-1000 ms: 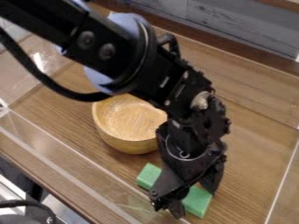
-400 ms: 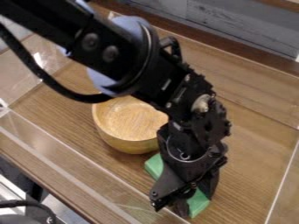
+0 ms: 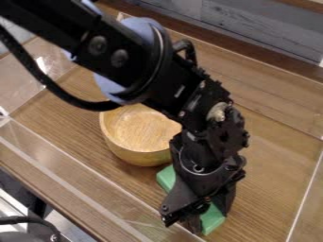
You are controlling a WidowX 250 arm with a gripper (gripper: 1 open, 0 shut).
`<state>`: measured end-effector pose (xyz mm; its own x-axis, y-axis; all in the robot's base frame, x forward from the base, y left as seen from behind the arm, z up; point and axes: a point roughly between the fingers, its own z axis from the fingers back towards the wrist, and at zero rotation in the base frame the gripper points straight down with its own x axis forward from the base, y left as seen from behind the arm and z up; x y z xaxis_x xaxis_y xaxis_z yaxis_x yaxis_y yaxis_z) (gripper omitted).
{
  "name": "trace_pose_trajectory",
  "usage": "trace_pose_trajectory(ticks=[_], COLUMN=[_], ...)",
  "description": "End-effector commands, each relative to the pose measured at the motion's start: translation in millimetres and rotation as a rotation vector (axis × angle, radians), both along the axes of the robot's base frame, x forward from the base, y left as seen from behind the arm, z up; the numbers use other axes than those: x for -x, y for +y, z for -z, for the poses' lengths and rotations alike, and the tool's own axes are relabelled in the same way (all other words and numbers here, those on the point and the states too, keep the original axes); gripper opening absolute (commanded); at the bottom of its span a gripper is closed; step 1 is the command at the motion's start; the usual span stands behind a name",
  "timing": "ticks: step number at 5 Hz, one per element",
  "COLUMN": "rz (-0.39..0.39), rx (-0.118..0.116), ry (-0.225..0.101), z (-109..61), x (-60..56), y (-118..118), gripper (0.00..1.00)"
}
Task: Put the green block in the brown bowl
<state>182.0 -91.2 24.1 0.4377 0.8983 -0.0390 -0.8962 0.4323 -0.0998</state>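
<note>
The green block (image 3: 212, 220) lies flat on the wooden table near the front right, mostly covered by my gripper (image 3: 192, 212). The black gripper points straight down and its fingers are shut on the green block, which shows beside and below them. The brown bowl (image 3: 139, 134) sits just behind and left of the gripper, round, light wood, with nothing inside. My black arm reaches in from the upper left and passes over the bowl's right rim.
The blue part is a collar around my arm's joint. A clear plastic wall (image 3: 76, 161) borders the table along the left and front. A grey wall runs along the back.
The fingers have closed in on the green block; one second ago they stood wide over it. The arm has stayed in place.
</note>
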Motion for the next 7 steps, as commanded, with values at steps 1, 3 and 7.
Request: trace_pose_trajectory(ticks=[1,3,7], rz=[0.02,0.042,0.085], rx=[-0.001,-0.009,-0.023], ry=[-0.023,-0.03,-0.044], z=[-6.5,-8.3,-13.1], x=[-3.3,-4.8,-7.0], y=[1.6,4.9,11.0], gripper=[0.0,0.0,0.0])
